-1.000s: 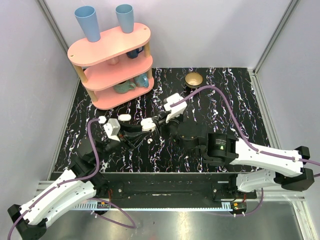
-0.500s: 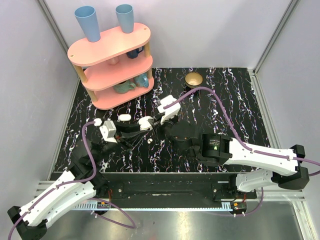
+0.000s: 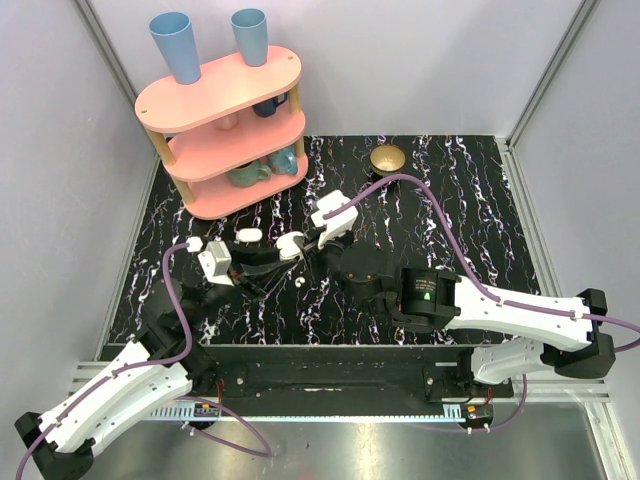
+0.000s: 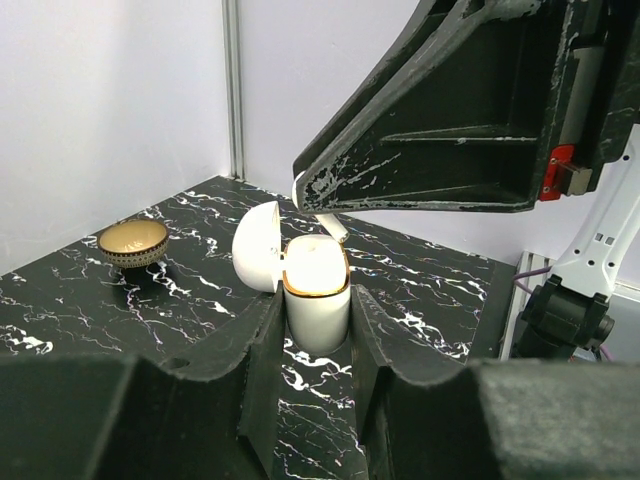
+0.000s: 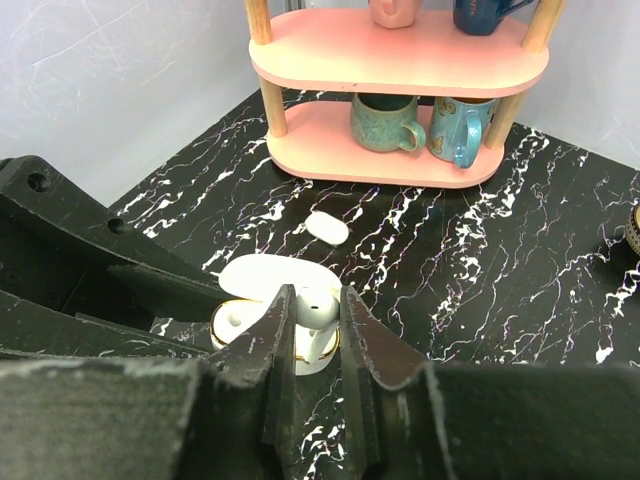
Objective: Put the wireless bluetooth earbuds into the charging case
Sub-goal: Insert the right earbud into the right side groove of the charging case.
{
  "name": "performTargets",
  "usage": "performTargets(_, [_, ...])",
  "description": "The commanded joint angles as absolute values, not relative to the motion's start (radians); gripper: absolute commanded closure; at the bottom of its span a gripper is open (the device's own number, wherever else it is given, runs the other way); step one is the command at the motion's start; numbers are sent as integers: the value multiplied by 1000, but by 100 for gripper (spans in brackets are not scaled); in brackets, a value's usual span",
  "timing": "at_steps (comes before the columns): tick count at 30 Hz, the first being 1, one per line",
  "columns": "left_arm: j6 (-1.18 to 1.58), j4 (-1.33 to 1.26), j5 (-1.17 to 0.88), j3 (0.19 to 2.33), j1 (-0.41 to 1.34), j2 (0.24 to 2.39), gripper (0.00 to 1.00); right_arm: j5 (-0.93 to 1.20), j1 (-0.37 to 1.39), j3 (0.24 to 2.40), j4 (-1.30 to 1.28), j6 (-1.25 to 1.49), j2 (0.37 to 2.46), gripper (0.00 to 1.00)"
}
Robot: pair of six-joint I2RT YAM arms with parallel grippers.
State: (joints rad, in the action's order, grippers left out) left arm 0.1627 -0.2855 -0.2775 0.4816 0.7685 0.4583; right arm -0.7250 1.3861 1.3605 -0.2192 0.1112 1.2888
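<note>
My left gripper (image 4: 318,322) is shut on the charging case (image 4: 318,300), a small white case with a gold rim that stands upright with its lid (image 4: 257,247) swung open. My right gripper (image 5: 315,310) is shut on one white earbud (image 5: 317,303) and holds it right over the open case (image 5: 235,322), stem down at the rim. One socket of the case shows empty. In the top view both grippers meet at the case (image 3: 290,245). A small white oval piece (image 5: 327,227) lies on the table beyond the case. A tiny white piece (image 3: 299,282) lies near the left gripper.
A pink three-tier shelf (image 3: 225,130) with mugs and two blue cups stands at the back left. A small gold bowl (image 3: 387,158) sits at the back centre. The table top is black marble with white streaks (image 3: 450,200).
My right gripper has moved left with the earbud, up to the open case. My left gripper, holding the case, has shifted slightly left.
</note>
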Motion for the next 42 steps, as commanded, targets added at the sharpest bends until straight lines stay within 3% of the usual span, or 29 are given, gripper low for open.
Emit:
performTargets(1, [167, -344, -310, 495, 772, 463, 100, -775, 1393, 1362, -138, 87, 1279, 100])
performTargets(23, [212, -364, -281, 512, 772, 472, 100, -807, 1394, 1258, -63, 6, 1253, 100])
performTargets(42, [216, -347, -229, 515, 772, 472, 100, -594, 1394, 1229, -90, -100, 1229, 100])
